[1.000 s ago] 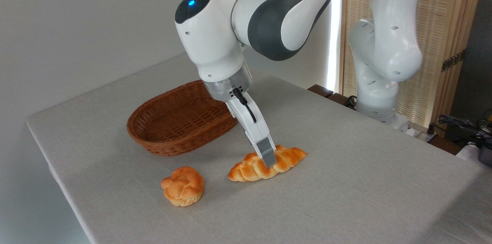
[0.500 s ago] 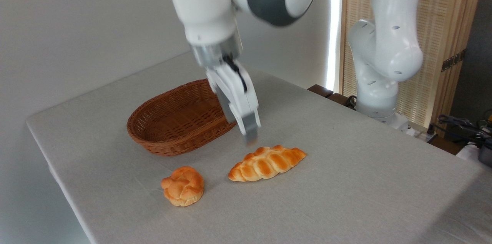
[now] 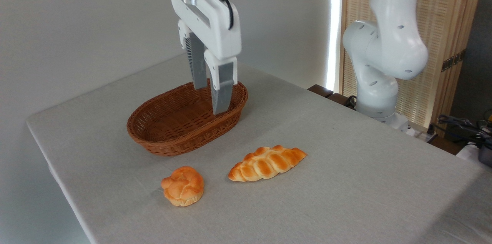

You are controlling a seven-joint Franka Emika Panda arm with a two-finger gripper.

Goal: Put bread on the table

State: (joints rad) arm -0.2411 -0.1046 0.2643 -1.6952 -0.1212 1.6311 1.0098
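1. The bread [image 3: 268, 163] — a long braided loaf, golden-orange, pointed at both ends — lies flat on the table [image 3: 346, 182], in front of the basket and a little to its right. It runs at a slant, its right end farther back than its left.

2. Nothing touches the bread; it rests on the grey cloth alone.

3. The gripper [image 3: 210, 97] hangs well above the table, pointing straight down, in front of the basket's right part as the camera sees it. It is clear of the bread, up and to the left of it.

4. Its two grey fingers [image 3: 222, 90] stand apart with an open gap between them, and they hold nothing. One finger reaches lower in the picture than the other.

5. The basket [image 3: 169, 136] is a brown oval of wicker, sitting on the table behind the loaf; what shows of its inside holds nothing.

6. A small round knotted bun [image 3: 183, 186] sits on the cloth left of the bread and slightly nearer the camera, apart from it.

7. The arm's white base [image 3: 378, 78] rises at the table's far right edge, and a black cable [image 3: 225, 0] runs down the side of the gripper's white body.
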